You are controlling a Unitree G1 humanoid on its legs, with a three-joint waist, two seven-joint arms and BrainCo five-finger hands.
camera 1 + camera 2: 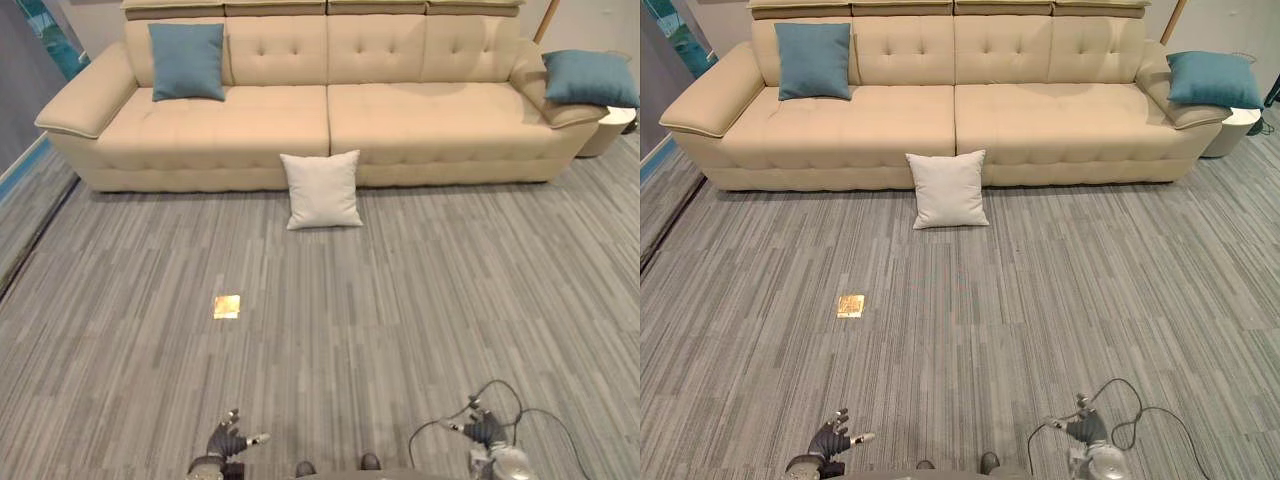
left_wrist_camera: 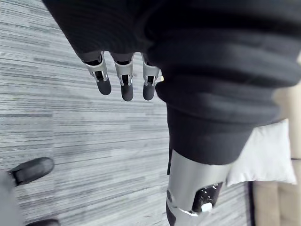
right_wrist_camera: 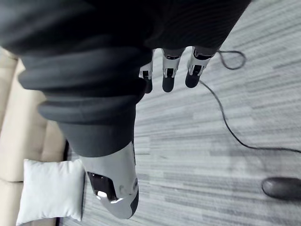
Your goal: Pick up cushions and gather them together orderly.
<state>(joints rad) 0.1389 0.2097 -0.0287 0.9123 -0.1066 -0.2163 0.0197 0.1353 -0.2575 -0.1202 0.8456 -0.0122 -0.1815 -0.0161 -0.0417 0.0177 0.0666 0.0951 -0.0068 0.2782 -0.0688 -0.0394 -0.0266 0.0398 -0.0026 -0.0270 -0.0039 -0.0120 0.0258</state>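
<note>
Held the left hand (image 1: pixel 228 440) low, well apart from the sofa (image 1: pixel 330 120), fingers (image 2: pixel 124 82) straight, slightly spread, clasping nothing; held the right hand (image 1: pixel 485 432) level with it, equally far from the sofa, fingers (image 3: pixel 168 75) straight and empty too; faced 3 cushions: white cushion (image 1: pixel 321 190) upright on the floor (image 1: pixel 400 300), leaning on the sofa's front at mid-length; left blue cushion (image 1: pixel 187 61) propped against the sofa's backrest beside its left armrest; right blue cushion (image 1: pixel 590 78) lying atop the sofa's right armrest.
</note>
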